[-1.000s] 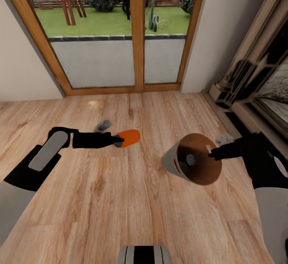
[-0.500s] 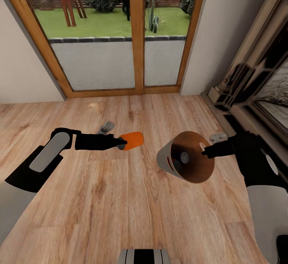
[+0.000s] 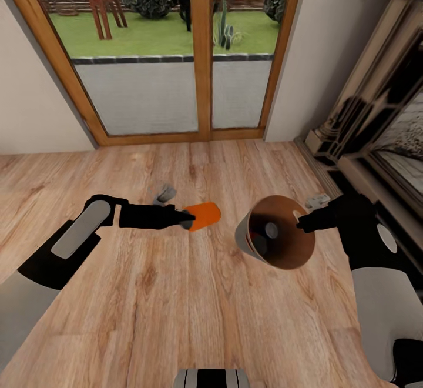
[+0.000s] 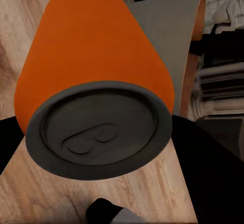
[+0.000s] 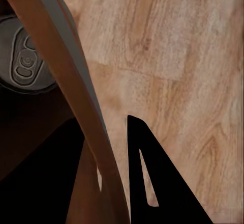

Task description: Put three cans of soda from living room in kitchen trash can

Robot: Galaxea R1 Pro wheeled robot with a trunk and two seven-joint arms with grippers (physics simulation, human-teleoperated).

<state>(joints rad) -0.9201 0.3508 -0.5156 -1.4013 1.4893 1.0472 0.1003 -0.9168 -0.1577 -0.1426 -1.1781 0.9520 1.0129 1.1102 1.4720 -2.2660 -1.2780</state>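
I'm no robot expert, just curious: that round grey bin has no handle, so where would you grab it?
By its rim, as the right gripper does: one finger inside, one outside the thin wall of the tash can. The open mouth offers an edge; the round body looks too wide.

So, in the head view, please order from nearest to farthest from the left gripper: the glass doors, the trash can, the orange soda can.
Measured from the left gripper:
1. Orange soda can: held in that gripper, lying sideways.
2. Trash can: to its right, tilted, rim held by the right gripper.
3. Glass doors: far ahead, at the wall.
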